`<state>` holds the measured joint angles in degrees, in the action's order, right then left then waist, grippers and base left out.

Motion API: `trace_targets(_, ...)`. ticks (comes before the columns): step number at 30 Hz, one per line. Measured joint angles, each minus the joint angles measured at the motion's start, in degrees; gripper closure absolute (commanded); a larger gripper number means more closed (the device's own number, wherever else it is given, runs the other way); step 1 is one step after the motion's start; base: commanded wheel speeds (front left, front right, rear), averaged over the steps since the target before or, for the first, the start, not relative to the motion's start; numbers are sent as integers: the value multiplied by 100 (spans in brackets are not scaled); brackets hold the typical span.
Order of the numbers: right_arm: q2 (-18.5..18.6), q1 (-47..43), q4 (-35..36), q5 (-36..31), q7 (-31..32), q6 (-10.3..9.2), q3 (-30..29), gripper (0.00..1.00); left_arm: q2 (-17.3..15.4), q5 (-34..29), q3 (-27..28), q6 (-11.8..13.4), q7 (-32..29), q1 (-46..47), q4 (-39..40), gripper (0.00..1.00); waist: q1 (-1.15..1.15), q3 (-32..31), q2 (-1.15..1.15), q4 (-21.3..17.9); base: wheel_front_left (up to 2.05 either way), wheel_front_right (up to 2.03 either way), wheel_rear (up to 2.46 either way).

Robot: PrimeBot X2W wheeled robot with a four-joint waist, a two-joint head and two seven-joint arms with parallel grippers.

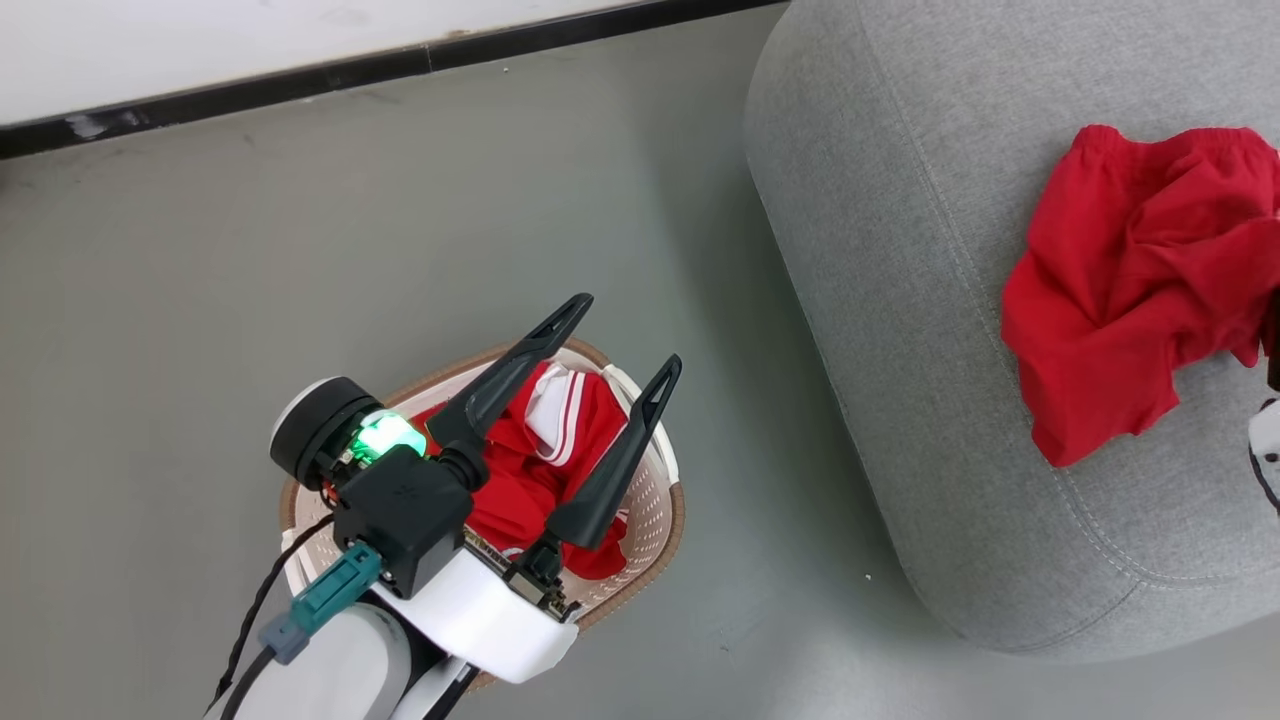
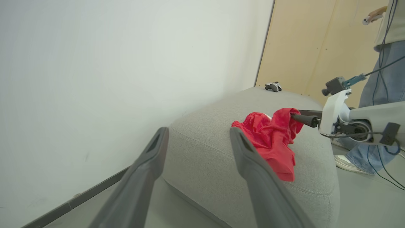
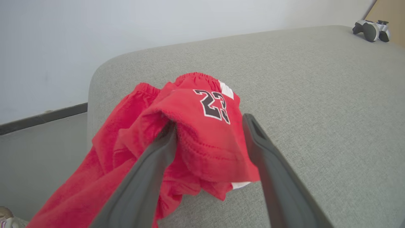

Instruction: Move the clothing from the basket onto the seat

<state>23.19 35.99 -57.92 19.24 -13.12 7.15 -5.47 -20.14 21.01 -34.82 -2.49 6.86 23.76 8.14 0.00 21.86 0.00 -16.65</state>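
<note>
The left gripper [image 1: 630, 330] hovers, fingers spread wide, above the striped top [image 1: 540, 440] crumpled in the basket [image 1: 672, 505]. Farther off, the red shorts [image 3: 202, 148] lie on the seat [image 3: 316, 95], waistband pointing away, bunched between the parted fingers of the right gripper [image 3: 209, 122].

Red shorts [image 3: 190, 104] with black 23 on grey sofa [image 3: 316, 95]; red white-striped top [image 1: 530, 455] in cream basket [image 1: 655, 510].

Red clothing [image 2: 272, 139] (rumpled) on grey seat [image 2: 202, 148], right gripper [image 2: 295, 116] touching it
</note>
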Motion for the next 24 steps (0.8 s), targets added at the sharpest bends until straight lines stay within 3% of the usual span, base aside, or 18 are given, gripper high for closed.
trace_targets(24, 58, -197, 1757, 36, -54, -1, 1055, 0, 38, 110, 219, 204, 389, -352, -410, 0, 0, -665, 0, 123, 0, 0, 0)
